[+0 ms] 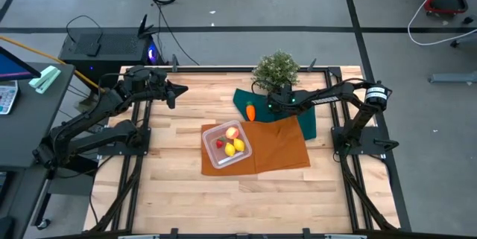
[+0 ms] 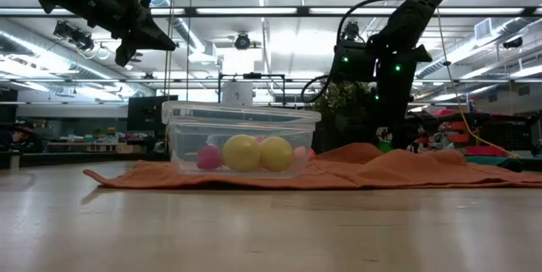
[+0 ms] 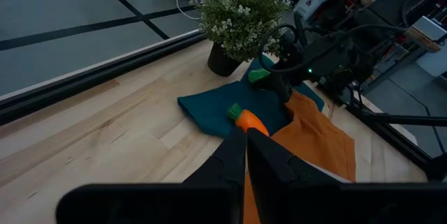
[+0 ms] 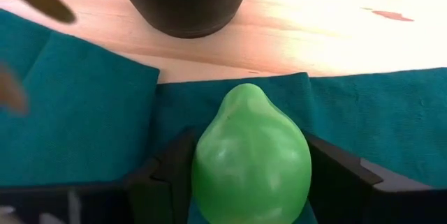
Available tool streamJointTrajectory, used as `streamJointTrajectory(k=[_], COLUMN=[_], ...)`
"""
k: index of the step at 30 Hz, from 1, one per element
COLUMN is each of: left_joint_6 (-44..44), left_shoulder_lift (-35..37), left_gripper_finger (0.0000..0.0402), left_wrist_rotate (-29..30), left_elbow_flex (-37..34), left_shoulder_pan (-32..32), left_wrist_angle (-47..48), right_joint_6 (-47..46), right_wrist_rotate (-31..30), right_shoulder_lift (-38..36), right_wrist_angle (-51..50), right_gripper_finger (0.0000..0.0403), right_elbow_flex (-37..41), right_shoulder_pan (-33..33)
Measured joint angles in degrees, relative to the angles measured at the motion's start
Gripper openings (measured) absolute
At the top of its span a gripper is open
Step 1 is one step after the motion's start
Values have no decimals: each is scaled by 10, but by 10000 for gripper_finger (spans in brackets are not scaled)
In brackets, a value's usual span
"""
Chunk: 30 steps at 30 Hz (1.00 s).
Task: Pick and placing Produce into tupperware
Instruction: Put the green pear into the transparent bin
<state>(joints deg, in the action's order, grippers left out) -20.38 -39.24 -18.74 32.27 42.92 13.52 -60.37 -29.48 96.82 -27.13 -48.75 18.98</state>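
Note:
The clear square tupperware stands on the orange cloth. It holds the peach-red fruit, two yellow lemons and a tiny red piece. The orange carrot lies on the dark green cloth. My right gripper is low over that cloth beside the potted plant, shut on the green fruit. My left gripper is shut and empty, raised high over the table's far left part, well away from the produce. My right gripper pinches the green fruit between its two fingers, one on each side of its wide body. The fingers come slanting down from the table's right. The fruit's narrow end points away from the gripper, toward the pot. Whether it is clear of the cloth cannot be told.
The bushy potted plant stands at the far edge, its dark pot just beyond the green fruit. The cloths overlap right of the container. Bare wood lies on the table's left and near parts. Metal frame rails border the table.

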Motion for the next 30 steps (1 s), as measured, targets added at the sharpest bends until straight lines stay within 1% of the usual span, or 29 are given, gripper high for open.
streamJointTrajectory(k=[7, 13, 17, 23, 30], left_joint_6=[0, 0, 0, 0, 1], left_shoulder_lift=[0, 0, 0, 0, 0], left_gripper_finger=[25, 31, 29, 21, 28], left_wrist_rotate=[0, 0, 0, 0, 0], left_elbow_flex=[0, 0, 0, 0, 0], left_shoulder_pan=[0, 0, 0, 0, 0], left_wrist_angle=[0, 0, 0, 0, 0], right_joint_6=[2, 16, 36, 46, 48], right_wrist_rotate=[13, 13, 22, 47, 63], right_shoulder_lift=[-6, -7, -7, -7, -7], right_wrist_angle=[-7, -29, -59, -76, -104], right_gripper_finger=[178, 179, 179, 178, 177], right_elbow_flex=[-7, -38, -62, -90, -131], right_shoulder_pan=[0, -1, -5, -44, -102])
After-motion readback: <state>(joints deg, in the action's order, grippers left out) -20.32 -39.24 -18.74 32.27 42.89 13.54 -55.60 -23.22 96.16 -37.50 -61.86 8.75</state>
